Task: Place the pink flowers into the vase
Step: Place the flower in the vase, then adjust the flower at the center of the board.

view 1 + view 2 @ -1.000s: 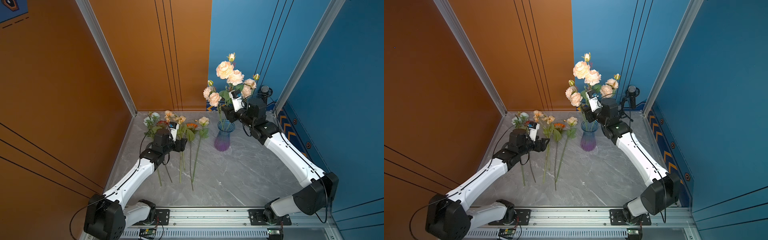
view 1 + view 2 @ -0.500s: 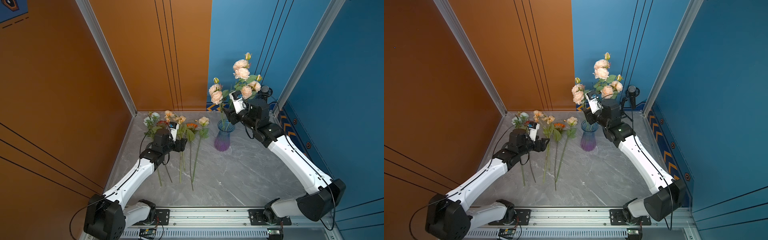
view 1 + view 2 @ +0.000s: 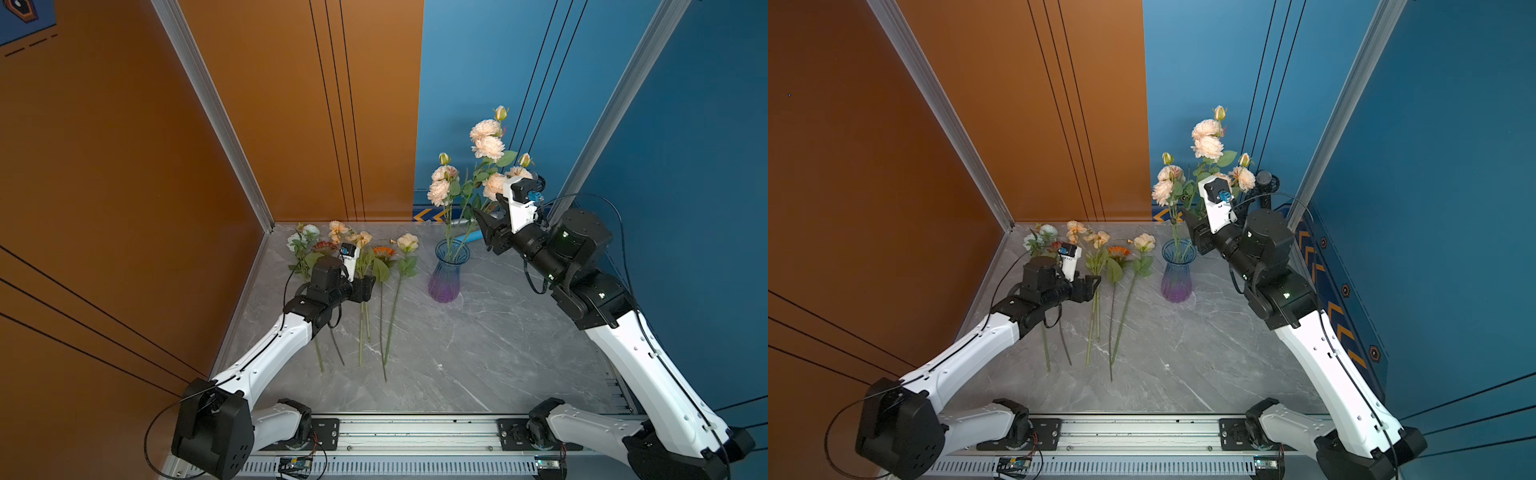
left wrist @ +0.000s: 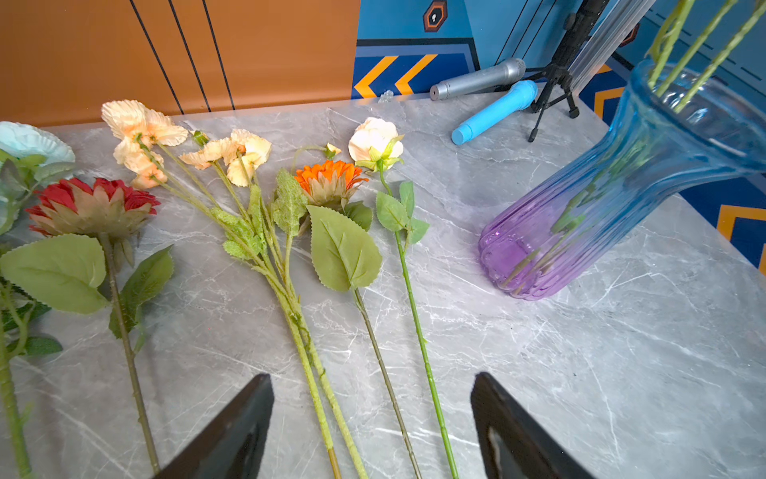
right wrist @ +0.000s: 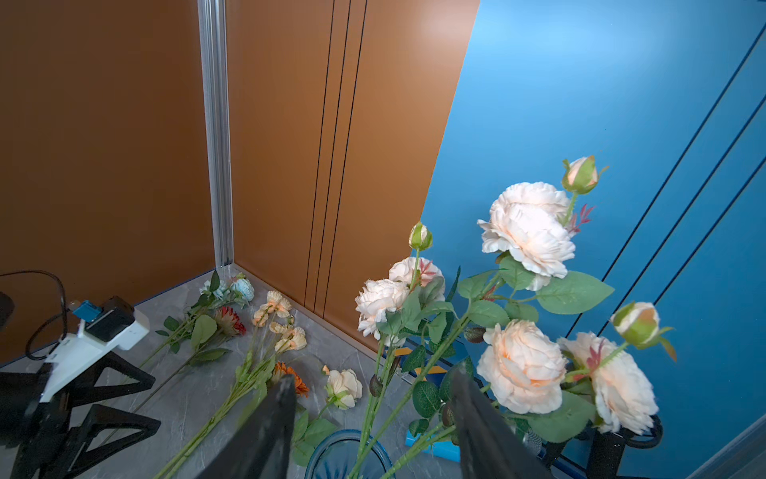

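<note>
Three stems of pink flowers [image 3: 486, 135] [image 3: 1206, 139] stand in the vase [image 3: 445, 270] [image 3: 1176, 270], a ribbed glass vase that is blue at the rim and purple at the base, leaning toward the back right. My right gripper [image 3: 478, 214] [image 3: 1187, 216] is open, just right of the stems above the rim. In the right wrist view the pink flowers [image 5: 526, 236] rise past my right gripper [image 5: 373, 375], their stems loose between its spread fingers, with the vase [image 5: 331, 456] below. My left gripper [image 3: 370, 286] [image 4: 373, 414] hovers open over stems lying on the table.
Several other flowers [image 3: 382, 253] [image 4: 331, 178] lie in a row on the grey marble table [image 3: 478, 353], left of the vase. A silver microphone [image 4: 476, 79], a blue one [image 4: 493, 112] and a small tripod [image 4: 555, 79] sit at the back edge. Walls close in on three sides.
The pink flowers swung from leaning left to leaning back right in the vase. My right gripper moved up and a little to the right. The left arm stayed still.
</note>
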`<control>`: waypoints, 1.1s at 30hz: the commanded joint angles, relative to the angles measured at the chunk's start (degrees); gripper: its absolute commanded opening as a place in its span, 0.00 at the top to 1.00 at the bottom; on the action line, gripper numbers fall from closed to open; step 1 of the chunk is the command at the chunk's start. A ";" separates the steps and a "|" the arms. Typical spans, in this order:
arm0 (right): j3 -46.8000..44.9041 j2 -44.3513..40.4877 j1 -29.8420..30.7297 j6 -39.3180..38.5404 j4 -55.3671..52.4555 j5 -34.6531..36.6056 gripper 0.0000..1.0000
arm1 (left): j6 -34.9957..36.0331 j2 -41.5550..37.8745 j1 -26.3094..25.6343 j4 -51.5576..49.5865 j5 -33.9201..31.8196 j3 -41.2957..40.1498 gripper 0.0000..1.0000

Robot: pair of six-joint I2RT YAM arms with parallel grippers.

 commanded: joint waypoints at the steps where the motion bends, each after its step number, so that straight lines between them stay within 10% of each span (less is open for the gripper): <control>1: -2.66 -2.62 0.43 0.36 -0.11 0.75 0.39 | -0.18 3.16 -1.07 2.24 -4.87 3.16 0.22; 16: -12.10 -11.37 1.51 2.63 0.83 0.91 0.37 | -3.49 27.70 -2.34 -3.76 -15.72 22.15 0.22; 27: -14.08 -9.49 1.58 3.11 0.60 1.36 0.37 | -8.88 32.76 -1.24 -6.49 -28.00 23.87 0.24; 33: -15.19 -7.52 1.58 3.33 1.14 1.26 0.37 | -14.04 32.21 4.51 -6.49 -23.86 19.84 0.24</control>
